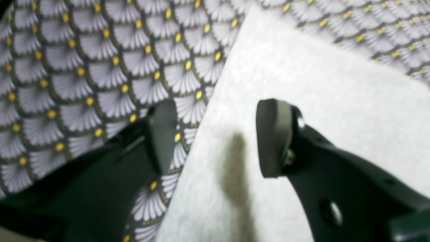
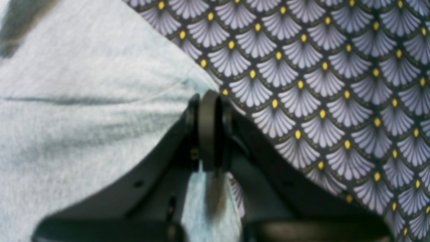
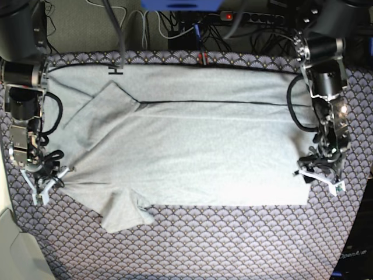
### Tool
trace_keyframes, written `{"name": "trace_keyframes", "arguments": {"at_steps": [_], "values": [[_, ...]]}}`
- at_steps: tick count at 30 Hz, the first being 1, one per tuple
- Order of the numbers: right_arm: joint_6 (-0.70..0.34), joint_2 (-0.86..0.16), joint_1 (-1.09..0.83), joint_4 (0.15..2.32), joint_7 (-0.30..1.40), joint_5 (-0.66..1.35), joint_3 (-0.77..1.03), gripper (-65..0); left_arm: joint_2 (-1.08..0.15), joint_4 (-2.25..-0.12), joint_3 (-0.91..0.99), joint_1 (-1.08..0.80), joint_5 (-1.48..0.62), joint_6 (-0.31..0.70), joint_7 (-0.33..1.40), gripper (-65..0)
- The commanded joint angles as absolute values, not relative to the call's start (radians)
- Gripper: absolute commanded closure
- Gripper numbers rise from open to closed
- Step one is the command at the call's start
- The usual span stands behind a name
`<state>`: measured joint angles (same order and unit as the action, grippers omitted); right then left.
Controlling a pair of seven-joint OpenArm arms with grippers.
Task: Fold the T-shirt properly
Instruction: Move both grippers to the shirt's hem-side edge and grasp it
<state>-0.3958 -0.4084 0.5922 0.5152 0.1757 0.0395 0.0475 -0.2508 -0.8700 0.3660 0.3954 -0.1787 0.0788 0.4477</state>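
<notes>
Right gripper [image 2: 209,134] blurred, T-shirt [image 2: 84,111] edge pinched, cut off below

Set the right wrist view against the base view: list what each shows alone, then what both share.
Only the right wrist view: the right claw close up, jaws shut on the edge of the T-shirt, a strip of grey fabric hanging below the pads.

Only the base view: the whole shirt spread out, one sleeve lying near the front edge, the left claw at the shirt's other side, and cables behind the table.

Both: the grey shirt on the fan-patterned cloth, with the right claw at its edge.
</notes>
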Motion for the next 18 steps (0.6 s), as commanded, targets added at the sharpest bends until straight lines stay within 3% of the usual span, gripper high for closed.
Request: {"name": "trace_keyframes", "arguments": {"at_steps": [1, 9, 18], "values": [[-0.39, -0.427, 0.625, 0.532, 0.151, 0.045, 0.051, 0.0, -0.265, -0.869, 0.366, 0.449, -0.182, 0.082, 0.409, -36.7], [-0.39, -0.424, 0.587, 0.535, 0.151, 0.045, 0.048, 0.0, -0.266, -0.656, 0.363, 0.576, -0.18, 0.082, 0.254, -36.8], [-0.392, -0.424, 0.579, 0.535, 0.151, 0.045, 0.045, 0.0, -0.294, -0.308, 0.18, 0.736, -0.076, 0.082, 0.022, -36.8]]}}
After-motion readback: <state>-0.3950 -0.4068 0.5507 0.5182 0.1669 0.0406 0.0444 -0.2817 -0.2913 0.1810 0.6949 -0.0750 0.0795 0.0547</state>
